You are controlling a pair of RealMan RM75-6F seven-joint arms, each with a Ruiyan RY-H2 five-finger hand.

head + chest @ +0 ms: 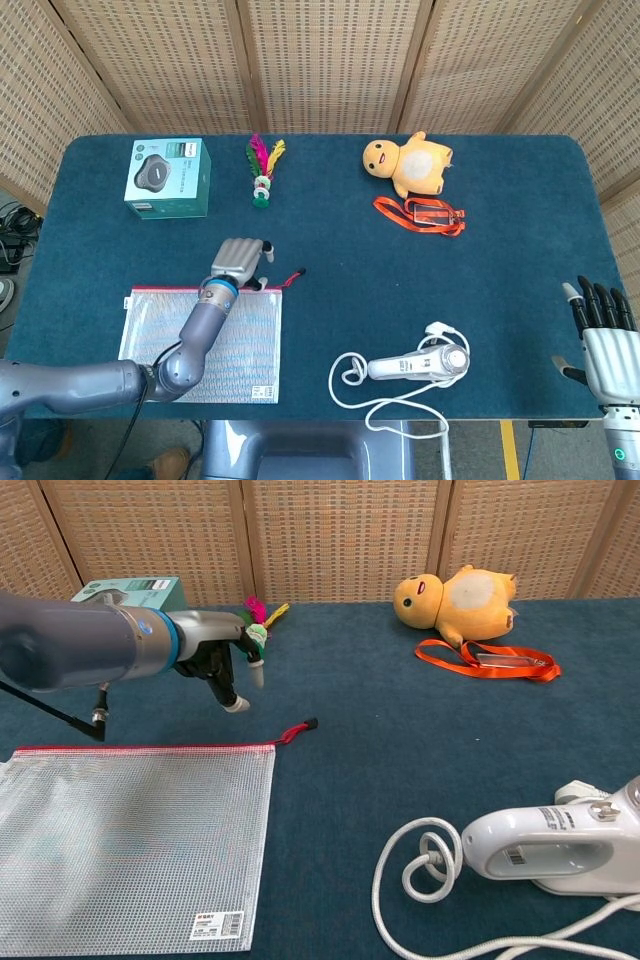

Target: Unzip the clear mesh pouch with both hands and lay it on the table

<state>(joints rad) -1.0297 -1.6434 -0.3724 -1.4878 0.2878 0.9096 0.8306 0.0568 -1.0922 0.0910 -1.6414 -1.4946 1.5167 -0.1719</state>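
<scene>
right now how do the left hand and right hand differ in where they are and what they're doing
The left hand is out over the table, by the zip end of the mesh pouch; the right hand waits over the table's front right corner. The left hand's fingers point down; the right hand's are straight and spread. Neither holds anything.

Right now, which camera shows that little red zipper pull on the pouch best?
The chest view: the zipper pull lies in plain sight, clear of the left hand. In the head view it is smaller, just right of that hand.
</scene>
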